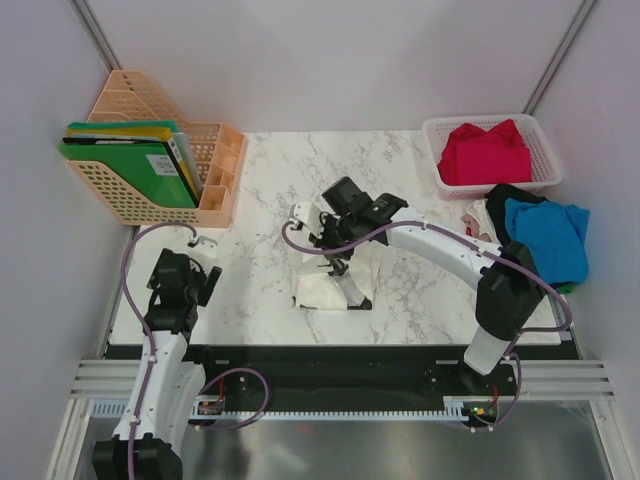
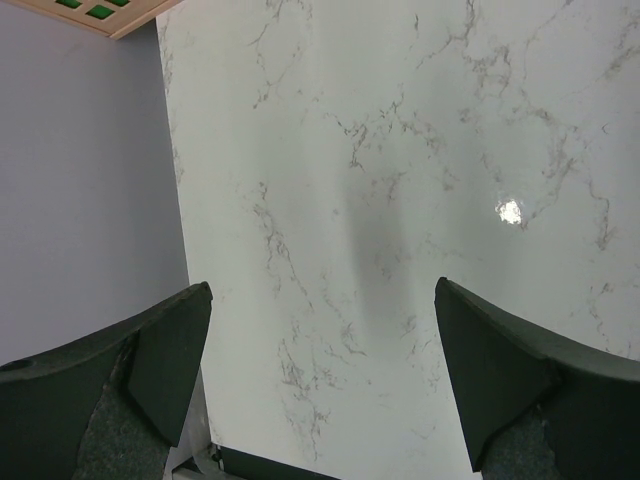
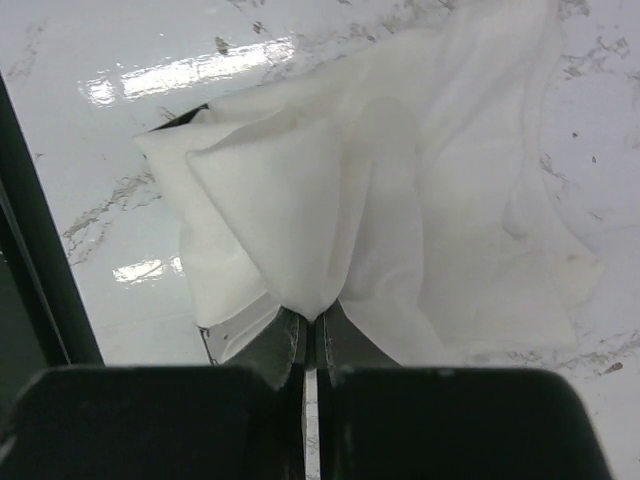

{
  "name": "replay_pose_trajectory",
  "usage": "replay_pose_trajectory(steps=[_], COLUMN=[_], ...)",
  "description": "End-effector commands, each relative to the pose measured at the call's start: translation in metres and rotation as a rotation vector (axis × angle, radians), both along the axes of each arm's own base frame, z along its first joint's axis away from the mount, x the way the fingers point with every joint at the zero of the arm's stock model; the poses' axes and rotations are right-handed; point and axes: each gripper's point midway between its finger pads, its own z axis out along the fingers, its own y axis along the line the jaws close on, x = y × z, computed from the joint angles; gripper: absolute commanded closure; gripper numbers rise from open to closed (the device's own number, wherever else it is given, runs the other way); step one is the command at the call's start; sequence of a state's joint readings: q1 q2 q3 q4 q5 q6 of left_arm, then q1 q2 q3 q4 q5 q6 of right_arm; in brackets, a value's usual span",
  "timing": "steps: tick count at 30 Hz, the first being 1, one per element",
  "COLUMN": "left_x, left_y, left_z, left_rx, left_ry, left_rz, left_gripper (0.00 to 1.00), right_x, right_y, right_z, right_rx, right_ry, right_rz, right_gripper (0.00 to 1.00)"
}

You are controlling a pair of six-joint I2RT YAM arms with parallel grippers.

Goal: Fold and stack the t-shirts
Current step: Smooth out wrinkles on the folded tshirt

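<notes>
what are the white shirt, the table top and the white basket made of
White shirt: thin soft cloth, matte, probably cotton; it creases and bunches where the right tool pinches it. Table top: hard and glossy, grey veins and glare spots; marble or a marble-look laminate, cannot tell. White basket: looks like moulded plastic, stiff mesh walls.

white t-shirt [image 1: 325,290] crumpled centrally, coloured t-shirts [image 1: 545,235] heaped far right

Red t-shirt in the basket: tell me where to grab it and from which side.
Pinch a raised fold near the middle of the red t-shirt, coming straight down from above. It lies bunched inside the white mesh basket, whose walls probably block any sideways approach.
</notes>
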State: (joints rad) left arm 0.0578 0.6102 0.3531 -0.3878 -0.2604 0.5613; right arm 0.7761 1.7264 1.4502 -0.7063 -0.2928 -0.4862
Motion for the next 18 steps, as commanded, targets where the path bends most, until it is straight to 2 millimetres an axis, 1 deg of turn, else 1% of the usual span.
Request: replay_pose_trajectory(steps=[1, 4, 7, 10, 11, 13, 14, 18], left_x=[0.005, 0.004, 0.004, 0.004, 0.004, 0.004, 0.004, 0.004], left_y=[0.001, 0.001, 0.001, 0.000, 0.001, 0.000, 0.000, 0.000], left_z=[0.006, 0.007, 0.008, 0.008, 0.007, 0.008, 0.008, 0.007], left_rx=[-0.011, -0.011, -0.013, -0.013, -0.012, -0.013, -0.015, -0.015], left_ry=[-0.046, -0.051, -0.056, -0.056, -0.051, -0.055, -0.054, -0.049], left_rz=[0.014, 0.014, 0.015, 0.014, 0.015, 0.012, 0.009, 0.011], left_gripper=[0.00, 0.00, 0.00, 0.00, 0.00, 0.00, 0.00, 0.00], right_x=[-0.010, -0.011, -0.005, 0.006, 0.013, 0.020, 0.025, 0.037], right_y=[0.008, 0.015, 0.021, 0.028, 0.029, 0.031, 0.036, 0.046], right_z=[0.023, 0.018, 0.009, -0.004, -0.011, -0.017, -0.020, -0.019], right_rx=[0.038, 0.026, 0.009, -0.017, -0.036, -0.047, -0.048, -0.040], right_ry=[-0.045, -0.043, -0.048, -0.061, -0.071, -0.085, -0.094, -0.109], right_rz=[0.007, 0.013, 0.014, 0.012, 0.007, 0.001, -0.003, -0.013], right_gripper=[1.00, 1.00, 1.00, 1.00, 1.00, 1.00, 1.00, 1.00])
